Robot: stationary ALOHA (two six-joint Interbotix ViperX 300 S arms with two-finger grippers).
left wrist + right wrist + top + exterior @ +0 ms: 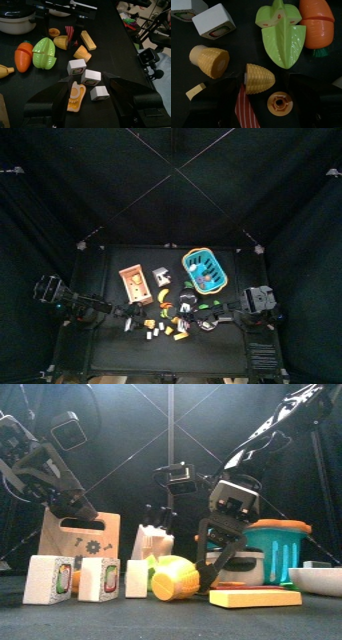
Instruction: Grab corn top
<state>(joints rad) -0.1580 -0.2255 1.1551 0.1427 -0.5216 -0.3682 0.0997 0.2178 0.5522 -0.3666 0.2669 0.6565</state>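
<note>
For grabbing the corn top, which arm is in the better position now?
Right. The right gripper is open, directly over the pointed corn top. In the left wrist view, corn pieces lie farther from the left gripper.

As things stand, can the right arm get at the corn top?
Probably yes. The right gripper hangs open right over the corn top, with nothing between them. The corn's other half and the green vegetable lie close but apart from it.

The right gripper (258,107) shows only dark jaw bases in its wrist view, fingertips indistinct. Beyond it, the carrot (316,22) and a white cube (186,6) are cut by the frame edge, and the table items stay tiny from above
</note>
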